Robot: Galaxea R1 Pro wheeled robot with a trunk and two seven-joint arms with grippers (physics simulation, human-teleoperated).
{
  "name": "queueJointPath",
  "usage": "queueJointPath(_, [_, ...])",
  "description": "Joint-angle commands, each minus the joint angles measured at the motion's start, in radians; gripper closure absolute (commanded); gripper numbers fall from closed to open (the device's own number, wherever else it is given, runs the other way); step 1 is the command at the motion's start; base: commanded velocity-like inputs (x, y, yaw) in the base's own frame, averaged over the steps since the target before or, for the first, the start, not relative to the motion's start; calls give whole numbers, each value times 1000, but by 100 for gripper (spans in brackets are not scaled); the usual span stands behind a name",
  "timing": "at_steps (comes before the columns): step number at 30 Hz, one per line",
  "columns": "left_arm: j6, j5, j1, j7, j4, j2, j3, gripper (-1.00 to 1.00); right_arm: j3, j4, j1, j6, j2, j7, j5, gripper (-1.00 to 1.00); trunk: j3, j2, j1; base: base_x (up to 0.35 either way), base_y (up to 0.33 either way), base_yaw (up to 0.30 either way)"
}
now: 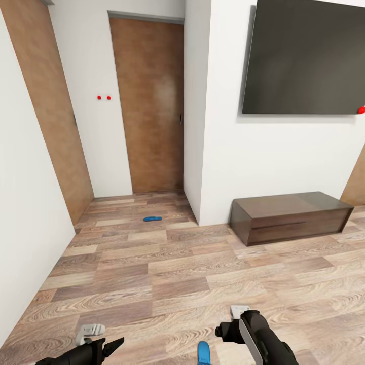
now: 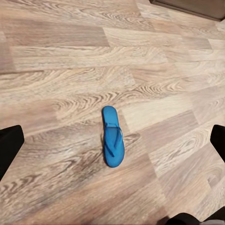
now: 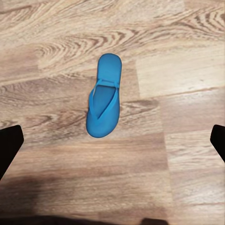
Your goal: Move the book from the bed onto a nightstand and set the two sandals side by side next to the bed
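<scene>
Starting at the lower left of the head view, the left gripper [image 1: 101, 338] hangs low over the wood floor [image 1: 167, 274], and its wrist camera has dark finger edges far out at both sides, so I'd call it spread wide with nothing in it. A bit right of that, at the bottom edge of the frame, the near sandal [image 1: 203, 352] pokes into view between the two arms, closer to the right gripper [image 1: 234, 319]. The right wrist camera looks almost straight down on that sandal [image 3: 104, 95], long axis running roughly along the fingers' look direction, rounded end pointing away, flat on the planks. Those fingers also sit at the far frame edges (wide open, empty).

So the right arm looks like the better bet for the pickup; it's more or less centred over the sandal already, though still well above it.

The other sandal [image 1: 152, 219] is up in the centre-left of the head view, lying crosswise in the hallway mouth near the brown door [image 1: 149, 106]. At right, a low dark cabinet [image 1: 291, 215] under the wall TV [image 1: 304, 56] is well clear. Lots of open floor around both.
</scene>
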Motion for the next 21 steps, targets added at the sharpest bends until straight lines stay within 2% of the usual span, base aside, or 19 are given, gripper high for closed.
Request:
queueJointPath(1, [8, 7, -1, -1, 0, 0, 1, -100, 1, -1, 0, 4, 0, -4, -9, -100, -4, -8, 4, 0, 0, 0])
queueJointPath(21, [7, 7, -1, -1, 0, 0, 1, -100, 1, -1, 0, 4, 0, -6, -8, -100, -67, -148, 80, 0, 0, 0])
